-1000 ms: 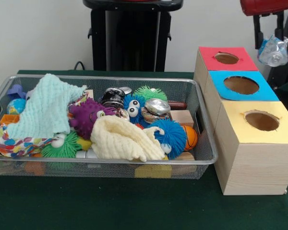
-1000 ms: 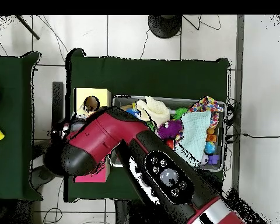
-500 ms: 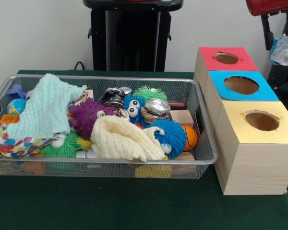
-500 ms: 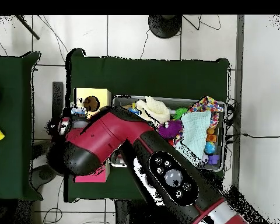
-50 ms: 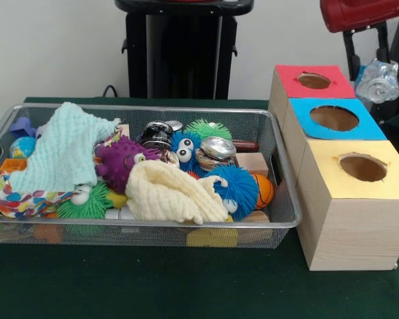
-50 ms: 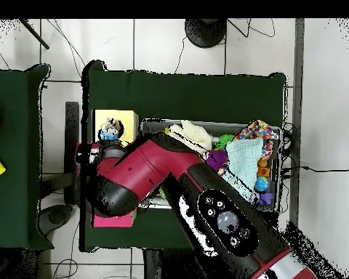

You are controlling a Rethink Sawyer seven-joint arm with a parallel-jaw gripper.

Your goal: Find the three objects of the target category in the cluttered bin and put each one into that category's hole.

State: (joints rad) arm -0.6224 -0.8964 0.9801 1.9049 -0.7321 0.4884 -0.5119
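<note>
Green table (image 5: 153,286), white wall behind. Mesh bin (image 5: 279,219) full of clutter: cloths, fuzzy toys, metal yo-yos. Three boxes at front-view right: red (image 5: 316,81), blue (image 5: 336,118), yellow (image 5: 362,167), each with hole. Gripper (image 5: 379,73) at top right, above and just beyond blue box, pinching crumpled clear bottle (image 5: 378,81). Overhead: bottle (image 6: 110,133) over yellow box (image 6: 126,116).

wall (image 5: 53,46): plain white | floor (image 6: 170,43): pale tiles, cables | table (image 5: 153,286): dark green cloth

Blue box (image 6: 123,149) mostly under the arm (image 6: 145,174)
</note>
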